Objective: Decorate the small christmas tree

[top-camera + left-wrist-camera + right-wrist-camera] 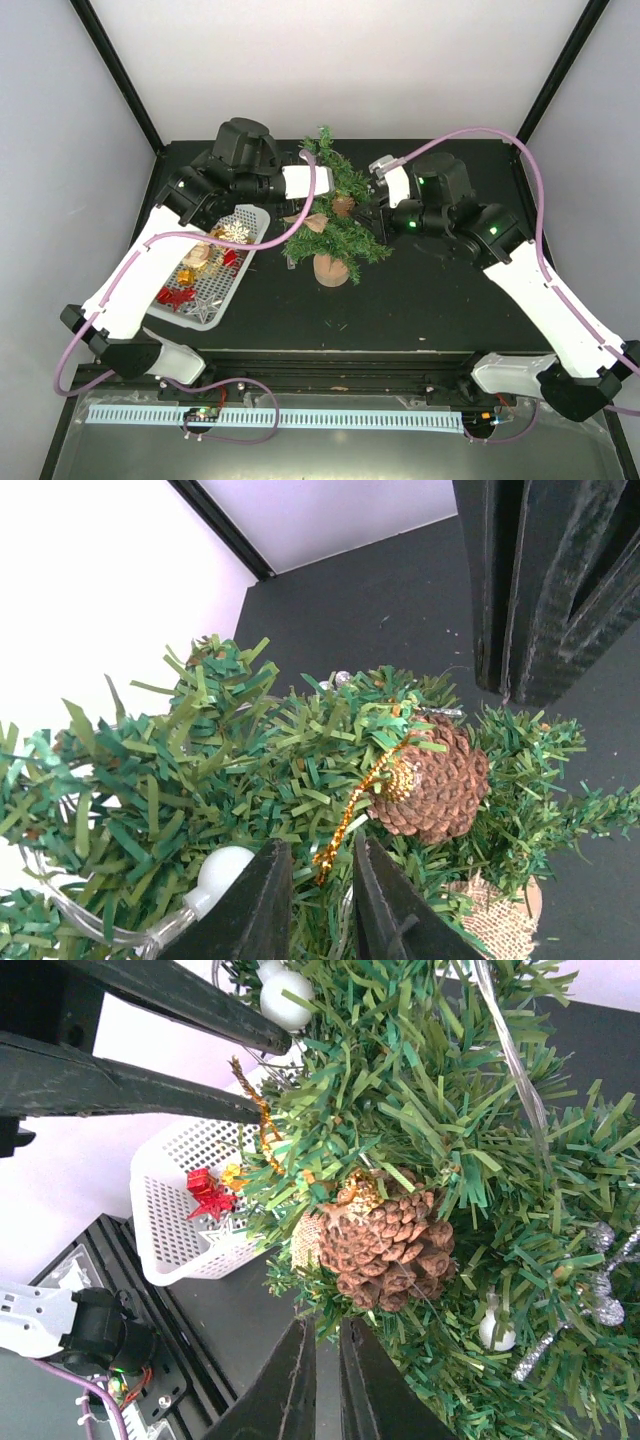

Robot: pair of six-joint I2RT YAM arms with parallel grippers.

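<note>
The small christmas tree (pixel 335 225) stands mid-table on its tan base (pixel 331 268). A brown pine cone (pixel 343 205) with a gold cord (pixel 350 815) hangs in its branches. It also shows in the right wrist view (pixel 385 1250). My left gripper (pixel 320 190) reaches into the tree from the left. In the left wrist view the gripper (pixel 320 870) is open, with the loose end of the gold cord between its fingertips. My right gripper (pixel 372 210) is at the tree's right side. In the right wrist view it (pixel 322 1338) is slightly open just below the cone, with nothing seen between the jaws.
A white mesh basket (pixel 243 218) left of the tree holds red and gold ornaments (pixel 175 296). White bulbs (pixel 222 872) on a clear wire and a silver ornament (pixel 600 1305) sit in the branches. Black frame posts stand at the back corners.
</note>
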